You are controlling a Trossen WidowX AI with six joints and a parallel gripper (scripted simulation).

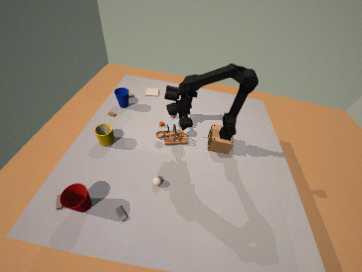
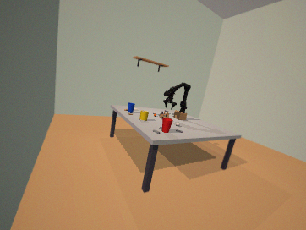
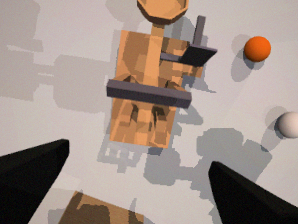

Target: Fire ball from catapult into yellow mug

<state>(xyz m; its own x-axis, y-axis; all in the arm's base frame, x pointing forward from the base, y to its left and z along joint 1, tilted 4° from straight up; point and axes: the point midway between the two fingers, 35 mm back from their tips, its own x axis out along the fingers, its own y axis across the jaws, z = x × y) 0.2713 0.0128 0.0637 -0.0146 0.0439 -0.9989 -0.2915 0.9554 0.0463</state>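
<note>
The wooden catapult (image 1: pixel 176 140) (image 3: pixel 143 131) stands on the table, its round cup (image 1: pixel 160 134) (image 3: pixel 162 10) pointing toward the mug side. The visible part of the cup is empty; the wrist view cuts off its far edge. The orange ball (image 1: pixel 161 123) (image 3: pixel 257 49) lies on the table beside the catapult. The yellow mug (image 1: pixel 105 136) (image 2: pixel 144 116) stands upright to the left in the top view. My gripper (image 3: pixel 141 157) (image 2: pixel 170 106) is open and empty, above the catapult's end away from its cup. A grey latch (image 3: pixel 199 54) sits at the catapult's side.
A white ball (image 3: pixel 289 125) lies near the orange one; another pale ball (image 1: pixel 157 181) lies nearer the front. A blue cup (image 1: pixel 122 97) and a red cup (image 1: pixel 76 198) stand on either side of the yellow mug. A grey block (image 1: pixel 122 213) lies near the red cup.
</note>
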